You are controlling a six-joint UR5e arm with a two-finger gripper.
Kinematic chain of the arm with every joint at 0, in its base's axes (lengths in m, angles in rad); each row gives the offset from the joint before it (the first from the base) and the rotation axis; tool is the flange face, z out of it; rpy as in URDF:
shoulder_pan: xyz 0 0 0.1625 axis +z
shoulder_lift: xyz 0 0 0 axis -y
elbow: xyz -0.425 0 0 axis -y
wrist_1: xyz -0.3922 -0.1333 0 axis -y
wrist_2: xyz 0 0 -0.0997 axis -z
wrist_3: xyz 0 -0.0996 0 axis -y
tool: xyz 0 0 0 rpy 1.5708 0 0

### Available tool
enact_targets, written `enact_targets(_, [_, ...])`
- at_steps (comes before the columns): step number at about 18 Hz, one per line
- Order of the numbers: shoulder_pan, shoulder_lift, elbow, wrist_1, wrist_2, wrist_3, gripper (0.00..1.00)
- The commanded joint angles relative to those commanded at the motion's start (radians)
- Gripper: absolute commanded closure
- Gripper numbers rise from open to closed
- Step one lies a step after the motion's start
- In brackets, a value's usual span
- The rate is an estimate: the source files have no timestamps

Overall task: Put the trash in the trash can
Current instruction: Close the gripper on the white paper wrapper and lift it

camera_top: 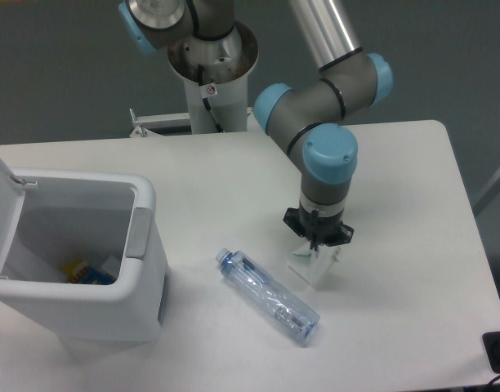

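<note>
Bottle [268,296] on table, left of hand [316,255]

Gripper [316,247] over table [397,180], bottle [268,296], open bin [111,253]

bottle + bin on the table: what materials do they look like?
Bottle: thin clear plastic, bluish and glossy; the table shows through its creased wall. Bin: rigid white plastic, smooth satin, with moulded rounded corners and a grey latch. Both judged by look only.
</note>
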Motion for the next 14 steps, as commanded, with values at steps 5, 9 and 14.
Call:
enact_targets(5, [0.000,0.028,0.101,0.000,-0.140,-0.121,1.00])
enact_targets(9, [-0.008,0.042,0.167,0.005,-0.187,-0.273,1.00])
enact_targets(14, [-0.020,0.055,0.200,0.006,-0.255,-0.318,1.00])
